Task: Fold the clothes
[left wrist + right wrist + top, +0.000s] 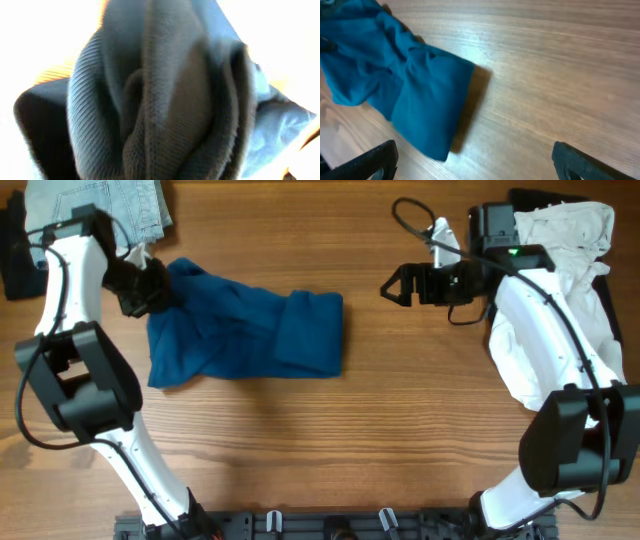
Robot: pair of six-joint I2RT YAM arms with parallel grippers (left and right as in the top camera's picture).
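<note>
The left pincer [150, 288] is clamped tight on a bunched corner of the dark blue T-shirt [250, 330]. The shirt lies crumpled on the worktop [330, 450], stretching toward the right pincer [392, 284], which gapes wide and empty, apart from the cloth.

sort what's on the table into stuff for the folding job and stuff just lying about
For the job:
- T-shirt
- left gripper, shut on its edge
- right gripper, open, clear of the cloth

Lying about:
- denim
- white garment
</note>
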